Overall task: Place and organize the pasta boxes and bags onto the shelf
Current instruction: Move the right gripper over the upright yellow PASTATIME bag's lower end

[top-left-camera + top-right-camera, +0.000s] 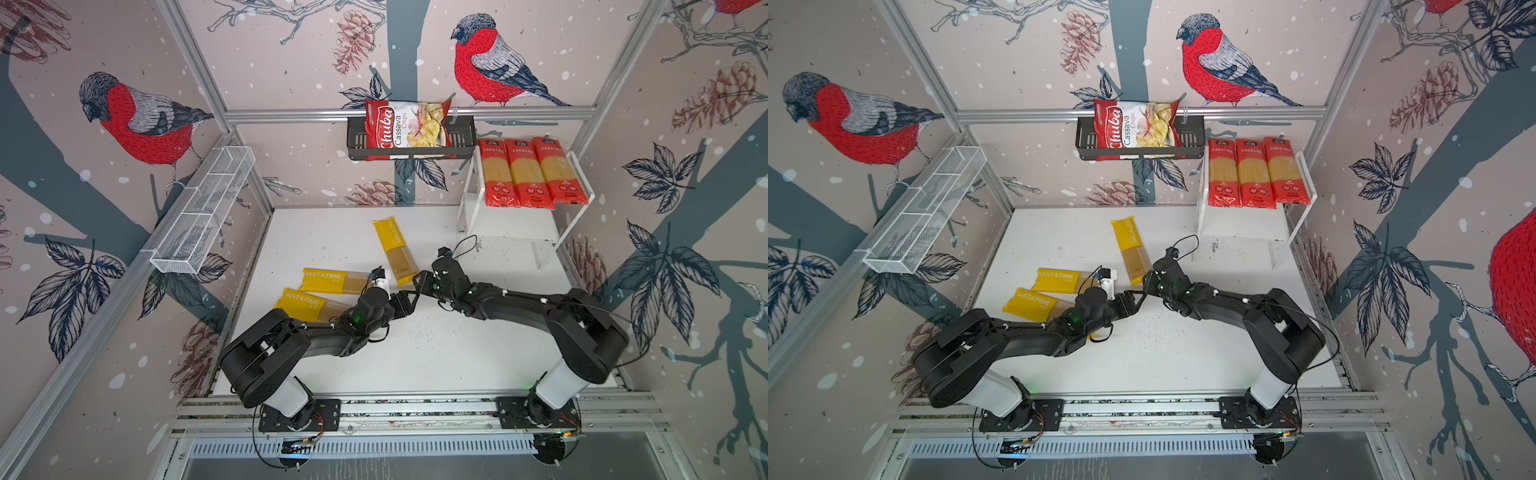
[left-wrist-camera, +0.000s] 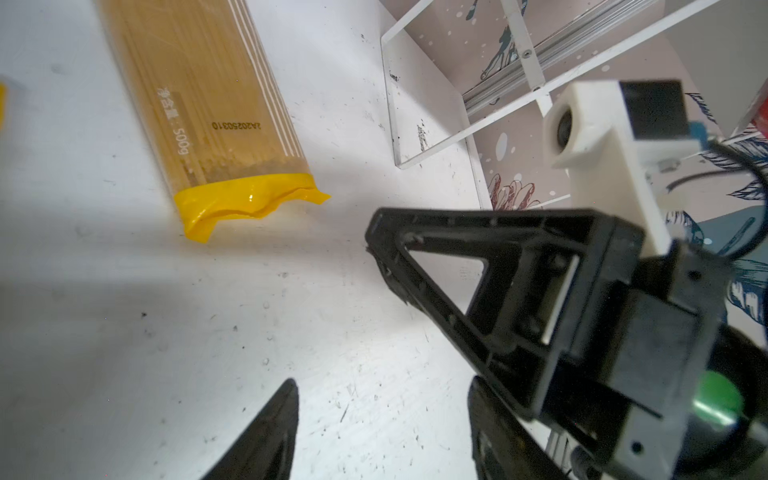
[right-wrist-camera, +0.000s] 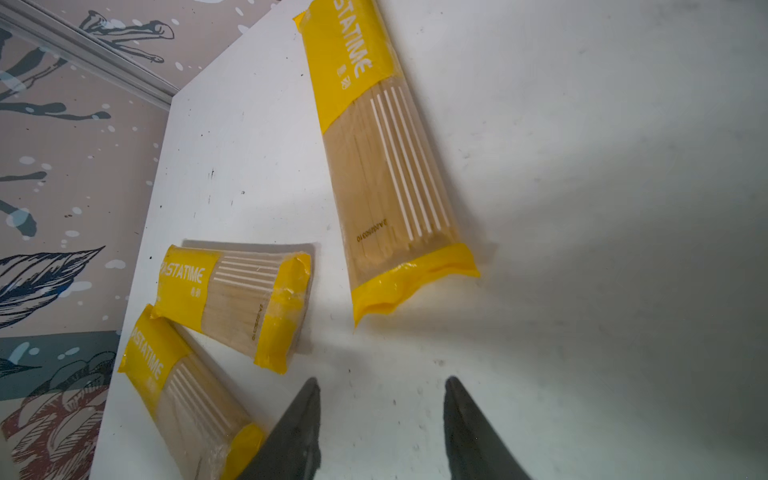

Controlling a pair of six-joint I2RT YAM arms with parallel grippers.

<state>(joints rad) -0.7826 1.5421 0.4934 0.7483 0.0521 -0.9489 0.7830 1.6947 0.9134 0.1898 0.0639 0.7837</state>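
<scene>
Three red-ended pasta packs [image 1: 528, 172] lie side by side on the top board of the white shelf [image 1: 515, 235] at the back right. On the table lie three yellow "PASTATIME" packs: one angled toward the shelf [image 1: 395, 249] and two near the left edge [image 1: 332, 281] [image 1: 307, 303]. My right gripper [image 1: 422, 282] stands open just short of the angled pack's near end [image 3: 386, 166], with only bare table between its fingers [image 3: 382, 382]. Close beside it, my left gripper [image 1: 409, 297] is open and empty [image 2: 382, 386]. The right gripper's finger [image 2: 457, 270] fills part of the left wrist view.
A Chuba Cassava Chips bag [image 1: 405, 126] stands in the black wall basket [image 1: 357, 143] at the back. A long white wire-mesh basket [image 1: 203, 212] hangs on the left wall. The shelf's thin legs [image 1: 540, 259] reach down to the table at the right.
</scene>
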